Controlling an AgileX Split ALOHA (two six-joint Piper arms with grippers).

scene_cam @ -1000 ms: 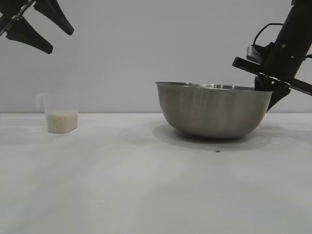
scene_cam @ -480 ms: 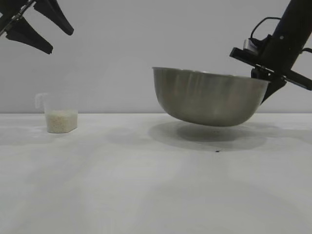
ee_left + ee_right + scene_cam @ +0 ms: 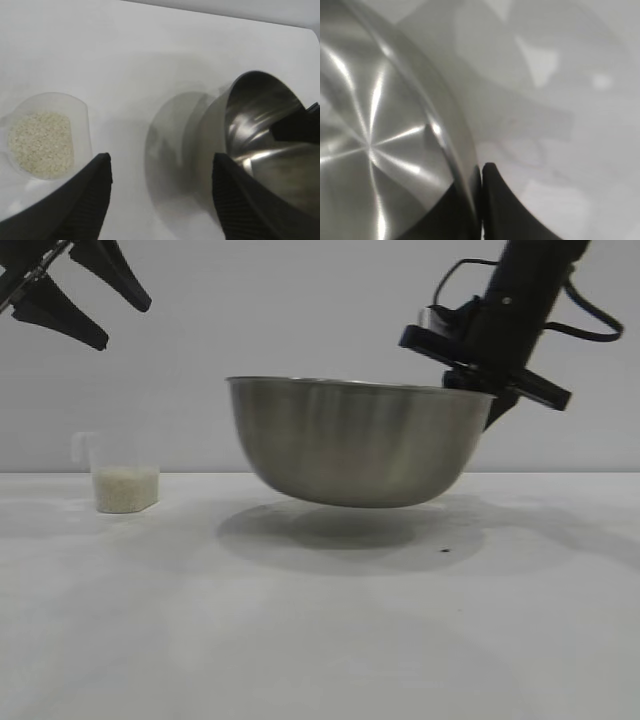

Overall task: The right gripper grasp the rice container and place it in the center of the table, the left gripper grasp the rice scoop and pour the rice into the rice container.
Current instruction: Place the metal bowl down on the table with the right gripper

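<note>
Side view with two wrist views. No brand, label or legible writing shows on any item; graduations on the cup cannot be made out.

The steel bowl (image 3: pixel 360 445) hangs clear of the white worktop (image 3: pixel 320 640), above its own shadow and roughly at mid-scene, its rim sloping slightly. The right gripper (image 3: pixel 487 400) has its jaws clenched on the bowl's rim at the side away from the cup; in the right wrist view the two black fingers (image 3: pixel 495 200) pinch the thin rim, one inside and one outside, and the lower ends of the fingers are cut off by the frame edge. A black cable loop (image 3: pixel 455 275) arches beside the wrist.

The plastic cup (image 3: pixel 122 472) stands upright on the worktop, well apart from the bowl, with white rice (image 3: pixel 126 488) filling its lower part; its handle points away from the bowl. The left gripper (image 3: pixel 95 305) hovers high above the cup, jaws released and empty, the arm itself cropped by the frame corner.

A tiny dark speck (image 3: pixel 446 550) lies on the worktop under the bowl's edge. In the left wrist view the bowl's far side is cut off
</note>
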